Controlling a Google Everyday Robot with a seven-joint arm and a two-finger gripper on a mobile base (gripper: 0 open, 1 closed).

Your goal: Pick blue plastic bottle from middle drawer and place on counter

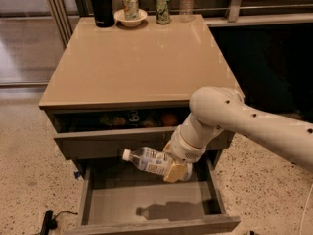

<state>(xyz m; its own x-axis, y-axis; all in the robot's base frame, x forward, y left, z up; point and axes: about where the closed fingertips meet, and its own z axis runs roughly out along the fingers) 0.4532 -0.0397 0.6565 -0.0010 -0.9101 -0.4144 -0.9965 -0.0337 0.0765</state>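
The blue plastic bottle (149,161) is a small clear bottle with a white cap pointing left. It hangs on its side in the air above the open middle drawer (146,204), and its shadow falls on the drawer's bare grey floor. My gripper (177,170) is shut on the bottle's right end, with a tan finger pad in front of it. My white arm reaches in from the right. The beige counter (137,62) lies above, behind the drawers.
At the counter's back edge stand a tall black flask (100,5), a white bowl holding a can (130,13), a green can (163,8) and another clear bottle (186,3). The top drawer (122,136) is partly open with dark items inside. A black cable lies on the speckled floor at the lower left.
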